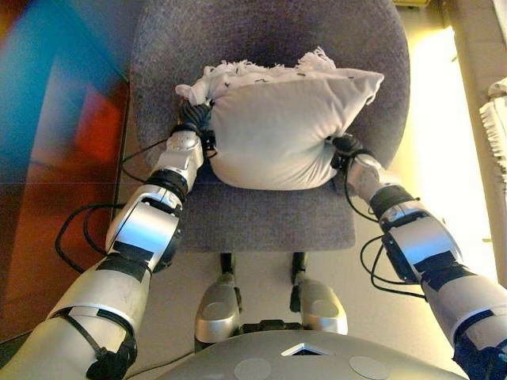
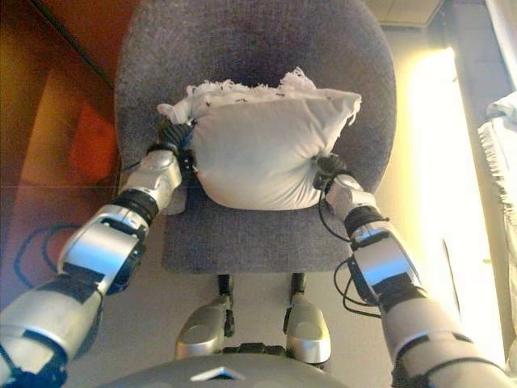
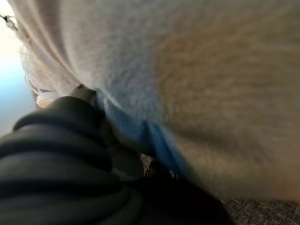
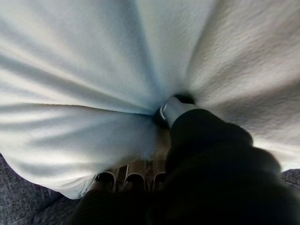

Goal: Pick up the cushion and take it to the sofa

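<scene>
The cushion (image 1: 273, 131) is white and puffy, with a fringe of little white threads along its far edge. It sits on the seat of a big grey chair (image 1: 261, 218), close to the chair's back. The chair has soft grey cloth and a round back, and it fills the middle of the scene. To the left of the chair there is a dark red-brown floor (image 1: 55, 198). To the right there is a pale, bright floor (image 1: 444, 134), and something white with a fringe (image 1: 495, 119) shows at the far right edge.

The cushion is squeezed between the robot's two hands. The left hand (image 1: 192, 117) presses into the cushion's left side, and the cloth bulges around it. Its fingers are hidden in the cushion, so how far they are open cannot be told. The right hand (image 4: 173, 110) pushes into the cushion's right side, and the cloth puckers in folds around it. Its fingers (image 4: 136, 180) go under the cushion, and their ends are hidden too.
</scene>
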